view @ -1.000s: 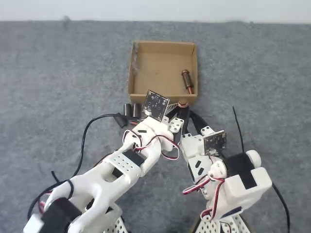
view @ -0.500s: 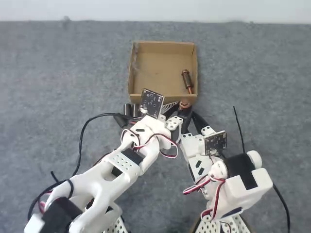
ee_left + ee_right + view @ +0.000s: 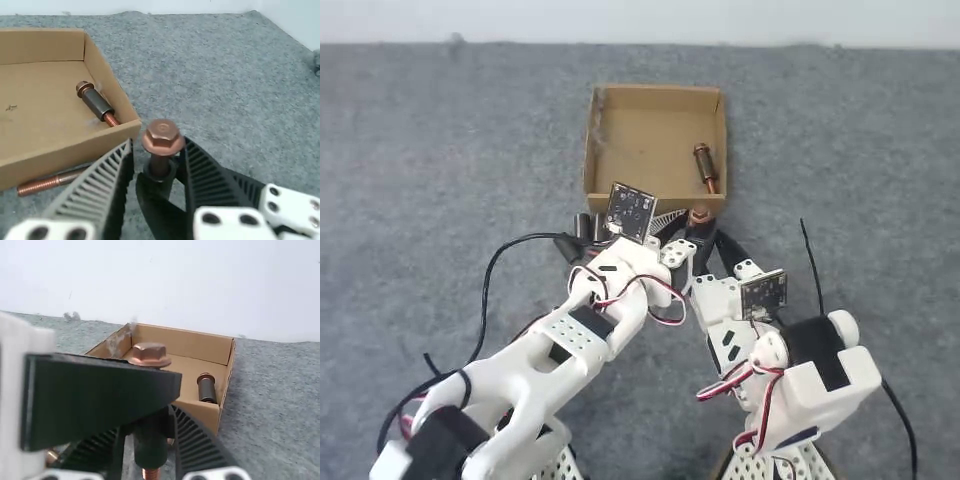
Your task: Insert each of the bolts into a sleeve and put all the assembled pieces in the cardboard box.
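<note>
Grey carpet all over the table, with a white wall at the far side. Far in the middle of the carpet: a cardboard box, open on top. Inside it, close to the right wall: one done piece, a bolt pushed through a dark sleeve, lying flat with the head toward the far side.

Just on the near side of the box, by its right corner: both grippers, close together around one bolt. Stands straight up, copper colored, with a six-sided head on top. Goes down through a black sleeve, with the threaded tip poking out under it.

Right gripper: closed on the black sleeve, one ribbed finger pressed to each side.

Left gripper: spread apart, with one ribbed finger on each side of the bolt head. Leaves a clear gap on one side; hard to tell about a touch on the other side. Has hold of nothing.

On the carpet beside the near wall of the box: a loose bolt, bare and lying flat. Also close to that wall, left of the grippers: loose sleeves, dark, partly hidden by the left arm.
</note>
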Robot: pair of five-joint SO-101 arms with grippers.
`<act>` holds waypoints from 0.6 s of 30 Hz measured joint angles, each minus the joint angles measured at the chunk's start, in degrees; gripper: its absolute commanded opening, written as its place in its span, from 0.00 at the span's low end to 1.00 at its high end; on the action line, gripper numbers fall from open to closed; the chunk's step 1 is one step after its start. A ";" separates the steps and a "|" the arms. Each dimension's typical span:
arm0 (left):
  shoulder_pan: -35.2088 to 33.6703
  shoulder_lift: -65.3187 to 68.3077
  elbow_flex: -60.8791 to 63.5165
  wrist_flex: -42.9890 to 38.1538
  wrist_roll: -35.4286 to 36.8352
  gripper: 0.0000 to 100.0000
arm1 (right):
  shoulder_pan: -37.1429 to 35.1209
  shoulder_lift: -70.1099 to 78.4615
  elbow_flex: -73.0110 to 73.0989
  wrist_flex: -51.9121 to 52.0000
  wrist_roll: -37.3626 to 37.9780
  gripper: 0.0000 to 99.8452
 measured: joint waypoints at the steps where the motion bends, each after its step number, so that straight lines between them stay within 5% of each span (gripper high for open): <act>1: -0.44 -0.35 0.44 0.00 0.00 0.15 | 0.00 0.00 0.00 0.00 0.00 0.01; 18: 0.35 -5.10 5.19 0.09 -0.70 0.15 | 0.09 0.00 0.18 0.00 -0.09 0.01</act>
